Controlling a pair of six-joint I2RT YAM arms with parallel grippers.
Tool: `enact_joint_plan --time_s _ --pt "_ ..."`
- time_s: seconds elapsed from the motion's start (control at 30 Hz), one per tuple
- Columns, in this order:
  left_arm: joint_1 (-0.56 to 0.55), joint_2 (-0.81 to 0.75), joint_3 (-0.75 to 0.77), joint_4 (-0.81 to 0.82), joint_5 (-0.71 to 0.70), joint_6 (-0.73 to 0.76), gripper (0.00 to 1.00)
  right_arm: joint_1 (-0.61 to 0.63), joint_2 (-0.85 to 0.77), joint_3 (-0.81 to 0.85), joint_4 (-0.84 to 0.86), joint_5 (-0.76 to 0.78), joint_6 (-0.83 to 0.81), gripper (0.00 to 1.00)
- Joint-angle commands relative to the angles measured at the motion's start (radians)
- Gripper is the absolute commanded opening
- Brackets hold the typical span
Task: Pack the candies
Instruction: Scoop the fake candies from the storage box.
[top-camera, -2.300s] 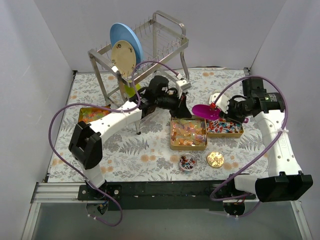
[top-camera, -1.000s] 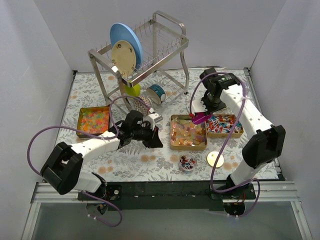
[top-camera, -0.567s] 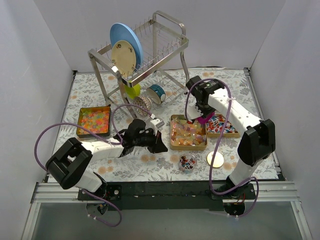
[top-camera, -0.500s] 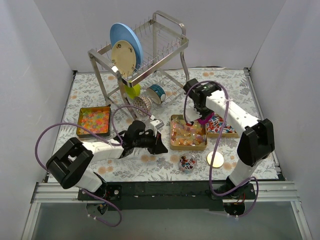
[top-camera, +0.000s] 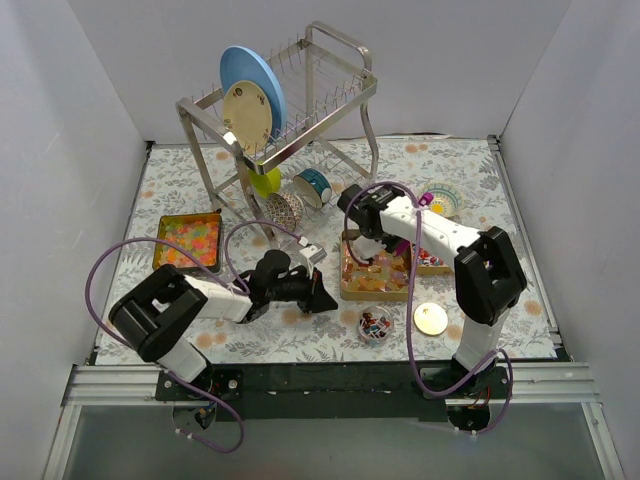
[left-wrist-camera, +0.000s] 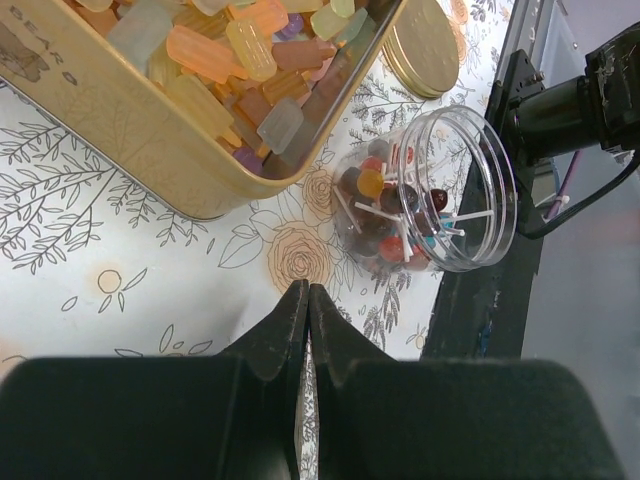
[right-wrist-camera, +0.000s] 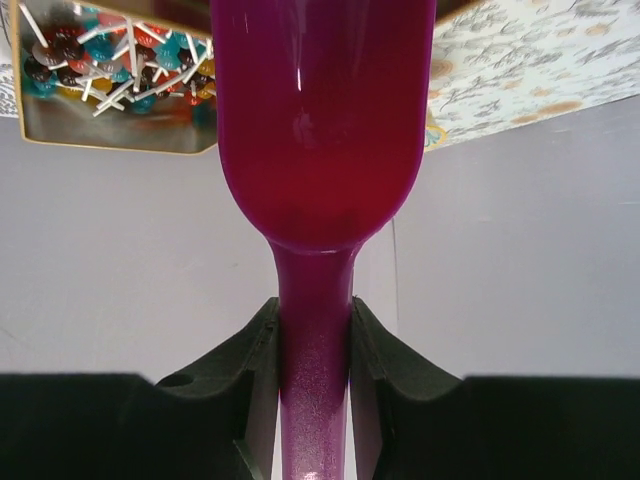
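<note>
Three gold tins hold the candies: tiny red-orange-yellow bits (top-camera: 187, 240) at the left, yellow-orange gummies (top-camera: 378, 272) in the middle tin, and lollipops in the right tin, mostly hidden under my right arm from above. A small clear jar (top-camera: 376, 324) holds a few lollipops; it also shows in the left wrist view (left-wrist-camera: 420, 205). My left gripper (top-camera: 320, 298) is shut and empty, low over the cloth just left of the jar (left-wrist-camera: 304, 292). My right gripper (top-camera: 368, 243) is over the middle tin's far edge, shut on the purple scoop's handle (right-wrist-camera: 314, 310). The scoop bowl (right-wrist-camera: 315, 120) looks empty.
The round gold lid (top-camera: 431, 318) lies right of the jar. A metal dish rack (top-camera: 300, 110) with a blue and a tan plate stands at the back. Two patterned cups (top-camera: 300, 195) lie under it. A small round patterned dish (top-camera: 443, 200) sits at the back right.
My right arm has swung left with the scoop, from over the right tin to the middle tin. My left gripper has moved down and forward, stopping beside the jar.
</note>
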Motion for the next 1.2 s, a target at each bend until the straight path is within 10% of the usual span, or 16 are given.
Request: enact_joint_plan --time_s 0.0,1.17 --pt "-0.010 0.023 -0.025 0.115 0.013 0.010 0.00 0.095 -0.007 -0.024 -0.059 -0.071 0.071 0.01" --pt "-0.010 0.335 0.124 0.347 0.036 -0.100 0.00 0.044 0.053 -0.053 0.042 -0.315 0.054 0.01"
